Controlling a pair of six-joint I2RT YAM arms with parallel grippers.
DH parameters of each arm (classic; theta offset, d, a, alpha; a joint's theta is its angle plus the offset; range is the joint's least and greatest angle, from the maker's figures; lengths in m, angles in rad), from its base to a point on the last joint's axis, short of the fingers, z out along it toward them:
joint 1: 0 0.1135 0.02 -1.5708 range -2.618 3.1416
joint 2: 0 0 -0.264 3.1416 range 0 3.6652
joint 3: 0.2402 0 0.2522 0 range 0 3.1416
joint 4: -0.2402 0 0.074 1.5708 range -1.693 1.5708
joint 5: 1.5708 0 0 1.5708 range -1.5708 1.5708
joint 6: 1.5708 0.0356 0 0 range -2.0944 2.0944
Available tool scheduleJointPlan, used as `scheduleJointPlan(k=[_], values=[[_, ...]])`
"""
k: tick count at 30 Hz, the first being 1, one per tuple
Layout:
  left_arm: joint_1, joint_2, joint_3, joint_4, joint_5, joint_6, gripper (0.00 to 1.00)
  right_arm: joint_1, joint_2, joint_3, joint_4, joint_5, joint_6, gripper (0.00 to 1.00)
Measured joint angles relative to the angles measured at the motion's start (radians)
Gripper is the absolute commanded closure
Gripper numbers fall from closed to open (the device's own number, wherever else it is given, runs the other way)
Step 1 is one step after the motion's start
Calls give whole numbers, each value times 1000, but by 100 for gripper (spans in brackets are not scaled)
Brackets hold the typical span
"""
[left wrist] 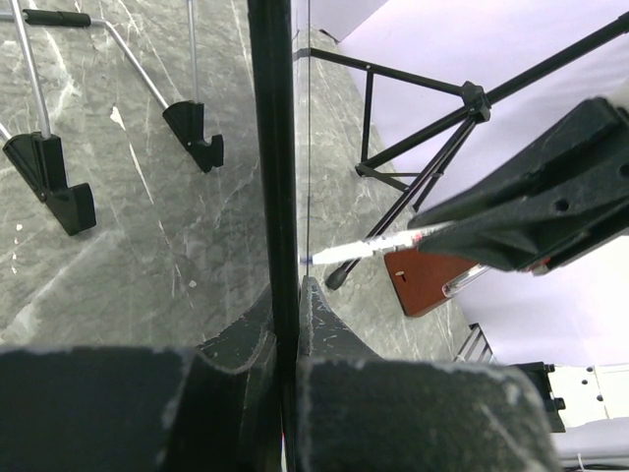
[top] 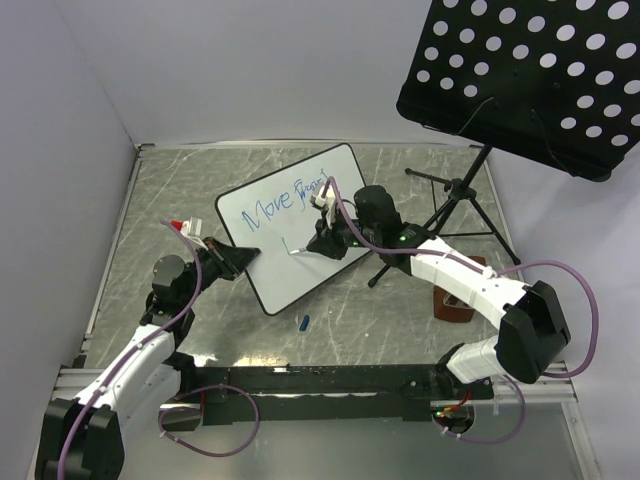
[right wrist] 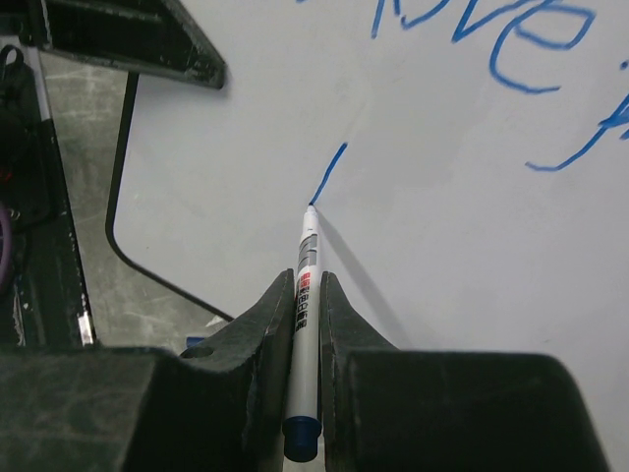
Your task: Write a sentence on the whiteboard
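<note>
The whiteboard (top: 290, 275) lies tilted across the middle of the table, with blue words of the sentence (top: 268, 207) along its upper part. My left gripper (top: 243, 257) is shut on the board's near-left edge. In the left wrist view the black rim (left wrist: 273, 147) runs straight between its fingers (left wrist: 319, 315). My right gripper (right wrist: 307, 285) is shut on a white marker (right wrist: 305, 265) whose blue tip touches the whiteboard (right wrist: 462, 226) at the bottom end of a short blue stroke (right wrist: 332, 167), below the first line. From above, the right gripper (top: 318, 243) sits over the board's middle.
A black perforated music-stand panel (top: 530, 70) overhangs the back right, its tripod legs (top: 455, 200) standing beside the board. A brown block (top: 455, 300) lies by the right arm. A small blue cap (top: 303, 322) lies on the table in front of the board. Grey walls stand left and behind.
</note>
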Motion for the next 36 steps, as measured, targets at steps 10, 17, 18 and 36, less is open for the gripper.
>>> scheduleJointPlan(k=[10,17,18,36], values=[[0,9,0,4,0,-2,99,4,-2,-5,-19,-7,-6,100],[0,9,0,5,0,-3,99,4,-2,8,-13,7,-3,100],[0,9,0,6,0,-3,99,4,-1,11,-11,11,-3,100],[0,8,0,6,0,-3,99,-2,10,31,-1,50,2,100]])
